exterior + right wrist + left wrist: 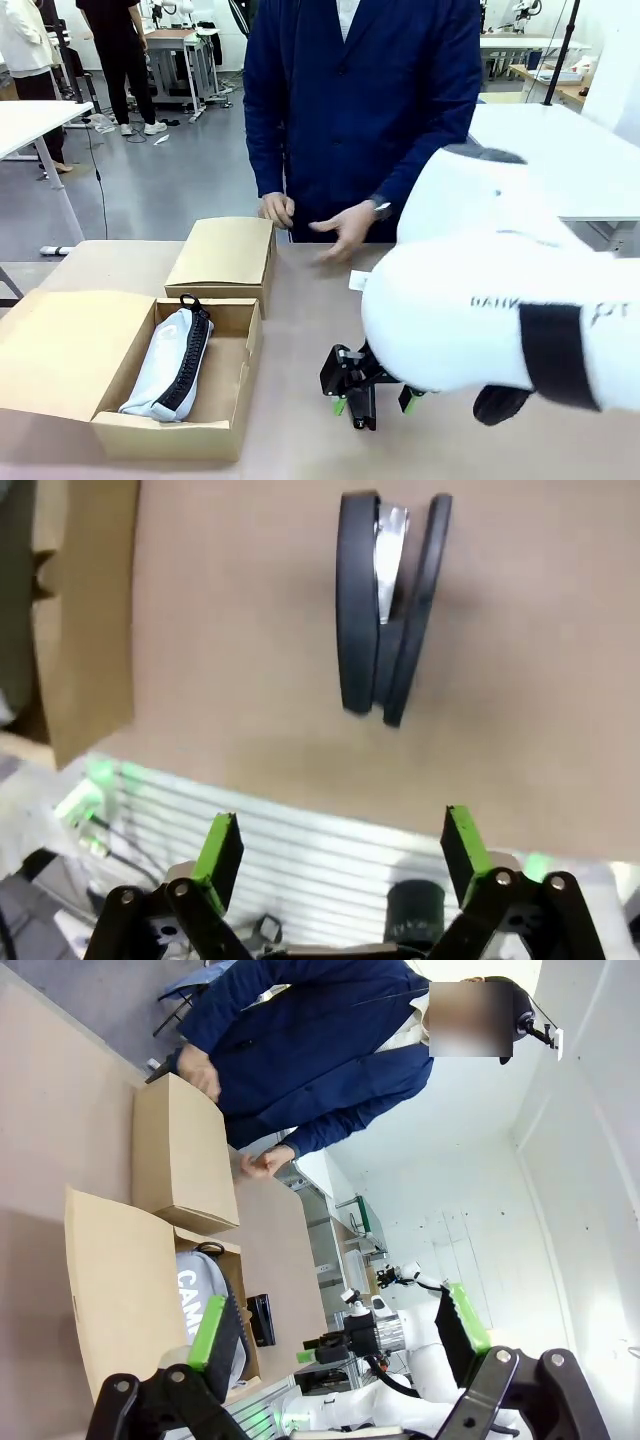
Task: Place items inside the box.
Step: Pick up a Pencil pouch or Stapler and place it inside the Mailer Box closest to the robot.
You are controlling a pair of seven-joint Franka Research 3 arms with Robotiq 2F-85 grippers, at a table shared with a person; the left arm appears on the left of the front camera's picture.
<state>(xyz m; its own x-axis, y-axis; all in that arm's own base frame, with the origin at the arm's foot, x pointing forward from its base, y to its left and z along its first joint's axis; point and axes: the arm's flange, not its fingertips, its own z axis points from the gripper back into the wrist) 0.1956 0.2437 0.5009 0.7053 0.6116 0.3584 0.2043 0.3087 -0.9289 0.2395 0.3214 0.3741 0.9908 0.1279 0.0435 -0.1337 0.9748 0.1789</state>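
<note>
- Closest in, the right gripper [340, 840] hangs over the table [230, 710] with its green pads spread wide and nothing between them, so it's empty.
- Just ahead of its fingers lies the black stapler [385, 610], on its side on bare table. It isn't touching the gripper and sits well clear of the cardboard off to one side.
- Handling guess: the stapler looks stiff, smooth and fairly dense for its size, so there's no squish to worry about. Its two arms are splayed in a V and meet at the hinge end.
- Grabbing across the splayed end would probably just squeeze it shut and let it shift. Pinching across the narrow hinge half looks like the safer hold.
- The left gripper [335, 1325] is spread open and empty too, held up off the table and looking across at the boxes.
- The open box [252, 345] sits to the robot's left of the stapler with its flap folded out. The grey pencil case [170, 365] lies lengthwise inside, and there looks to be room beside it.
- Behind that sits a second, closed cardboard box [225, 250].
- Farthest back, a person's hand [345, 228] hovers over the far table edge, holding nothing that can be made out.
</note>
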